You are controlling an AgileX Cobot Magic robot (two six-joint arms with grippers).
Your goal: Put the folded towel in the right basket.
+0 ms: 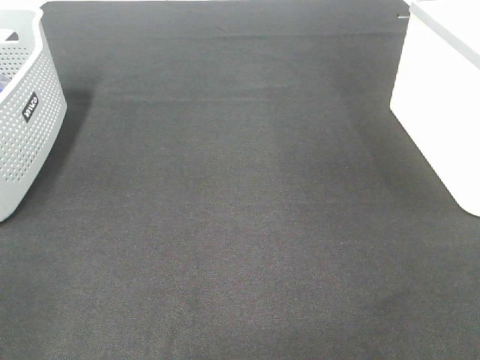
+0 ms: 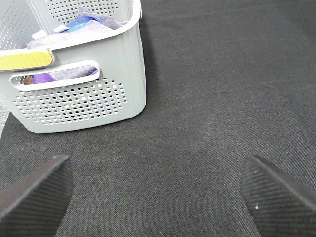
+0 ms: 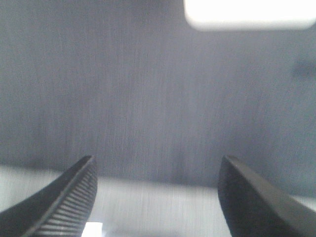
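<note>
Both pincers spread wide, nothing between the fingers. The left gripper [image 2: 155, 197] hangs over the dark mat [image 2: 217, 98], and ahead of its fingers, off toward one side, stands the grey basket [image 2: 84, 106] with purple and blue cloth [image 2: 81, 24] piled inside. The right gripper [image 3: 158, 197] hovers over mat too; a pale strip lies right under its fingers, and a white block [image 3: 249, 14] sits well ahead, blurred. From up high the right basket [image 1: 439, 112] is at the mat's right edge. No folded towel to be seen lying loose.

My left gripper [image 2: 158, 192] has jaws spread wide, holding nothing; my right gripper [image 3: 158, 197] likewise gapes wide, unloaded.
</note>
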